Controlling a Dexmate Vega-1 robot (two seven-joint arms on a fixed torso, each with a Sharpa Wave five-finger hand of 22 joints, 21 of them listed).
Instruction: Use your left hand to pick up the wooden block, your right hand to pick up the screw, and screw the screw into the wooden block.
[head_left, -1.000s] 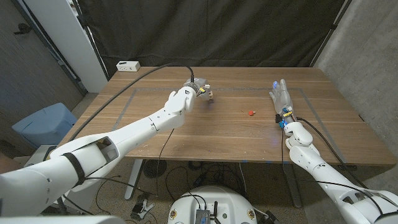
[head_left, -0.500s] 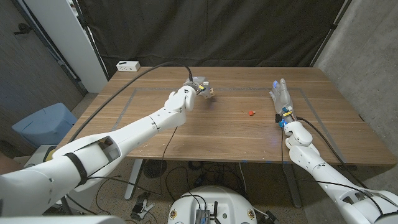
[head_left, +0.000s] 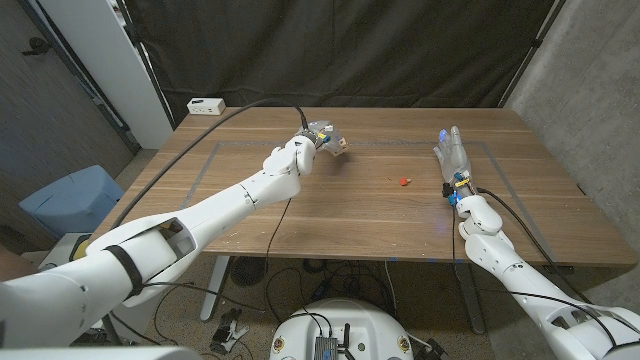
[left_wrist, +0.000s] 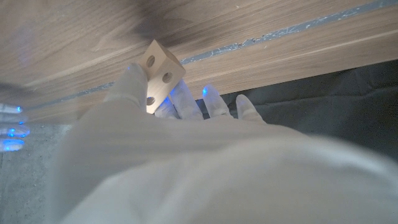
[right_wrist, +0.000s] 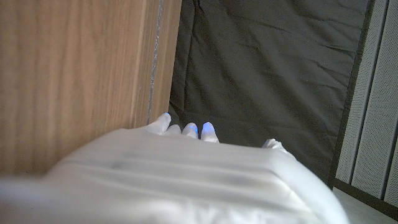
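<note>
Head view: we are holding the wooden block (head_left: 339, 146) in our left hand (head_left: 322, 138), clear of the surface (head_left: 380, 215) for threading; the red screw (head_left: 403, 181) is lying midway toward our right hand (head_left: 450, 153), which is waiting empty, fingers extended.
Left wrist view: our fingers (left_wrist: 180, 99) are pinching the block with its holes exposed.

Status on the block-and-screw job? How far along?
Done: the left hand holds the wooden block lifted off the table.
In hand: nothing more; the right hand holds nothing, beside the red screw, which lies on the table.
Left: pick up the screw and drive it into the block.
</note>
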